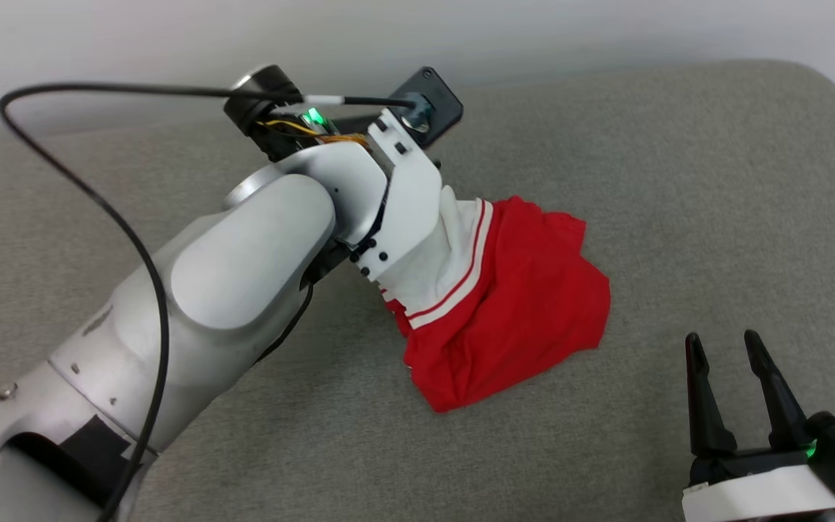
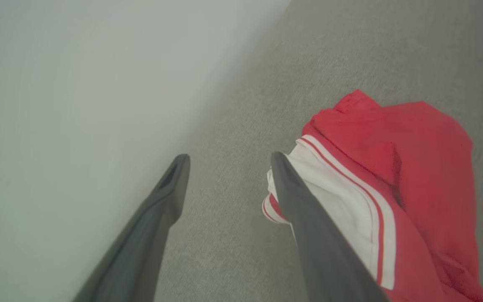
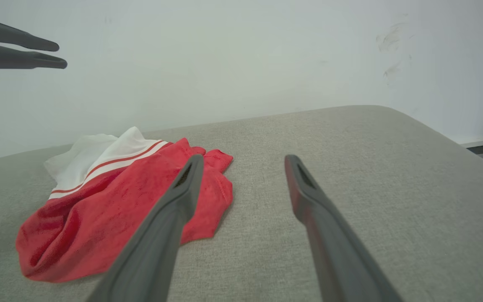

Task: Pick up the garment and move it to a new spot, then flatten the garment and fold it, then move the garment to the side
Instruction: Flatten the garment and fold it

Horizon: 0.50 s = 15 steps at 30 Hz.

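1. Left gripper (image 2: 229, 157) fingers spread, empty, hung above the white sleeve of the shirt (image 1: 519, 304).
2. Right gripper (image 1: 722, 337) spread too, empty, low at the near right, apart from the shirt.
3. Shirt lay crumpled in a heap on the grey padded surface (image 1: 678, 181), red part toward the right gripper.

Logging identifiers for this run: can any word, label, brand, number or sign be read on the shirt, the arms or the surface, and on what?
Nothing legible here.
Garment: red cloth, white sleeve, striped trim; no print or label showing.
Left forearm: one faint dark mark, too small and blurred to read.
Wall: scuffs, not writing.
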Motion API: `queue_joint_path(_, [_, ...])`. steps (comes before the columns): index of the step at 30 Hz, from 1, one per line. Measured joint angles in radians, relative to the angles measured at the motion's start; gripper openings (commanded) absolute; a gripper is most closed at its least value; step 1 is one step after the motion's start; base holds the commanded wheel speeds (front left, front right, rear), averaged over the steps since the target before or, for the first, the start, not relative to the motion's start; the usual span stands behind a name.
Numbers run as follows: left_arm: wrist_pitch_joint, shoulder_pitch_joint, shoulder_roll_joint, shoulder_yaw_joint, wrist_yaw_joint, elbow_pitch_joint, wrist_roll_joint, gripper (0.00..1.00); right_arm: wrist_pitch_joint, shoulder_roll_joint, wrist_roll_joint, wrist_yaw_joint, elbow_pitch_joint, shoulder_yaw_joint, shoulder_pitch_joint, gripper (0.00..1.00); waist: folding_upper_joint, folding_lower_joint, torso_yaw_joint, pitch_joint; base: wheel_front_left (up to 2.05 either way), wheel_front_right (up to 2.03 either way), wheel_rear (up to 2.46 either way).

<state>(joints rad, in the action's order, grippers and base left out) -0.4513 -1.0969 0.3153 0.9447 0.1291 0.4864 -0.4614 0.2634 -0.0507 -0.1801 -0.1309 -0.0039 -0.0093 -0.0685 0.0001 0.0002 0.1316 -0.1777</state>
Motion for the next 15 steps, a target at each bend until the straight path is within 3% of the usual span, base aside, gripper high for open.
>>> queue_joint_path(6, [-0.2,-0.14,0.087,0.277,0.0,-0.076,-0.256,1.0,0.0,0.0,-0.016,0.0,0.001,0.006,0.041,1.0,0.0,0.0,0.04,-0.062,0.0,0.0,0.0])
queue_joint_path(11, [-0.367,-0.188,0.138,0.335,0.0,-0.159,-0.363,1.0,0.0,0.0,-0.025,0.0,0.001,0.013,0.066,1.0,0.0,0.0,0.068,-0.105,0.0,0.0,0.0])
queue_joint_path(15, [-0.518,-0.137,0.175,0.337,0.0,-0.253,-0.336,1.0,0.0,0.0,-0.032,0.0,0.001,0.019,0.083,1.0,0.0,0.0,0.087,-0.134,0.0,0.0,0.0])
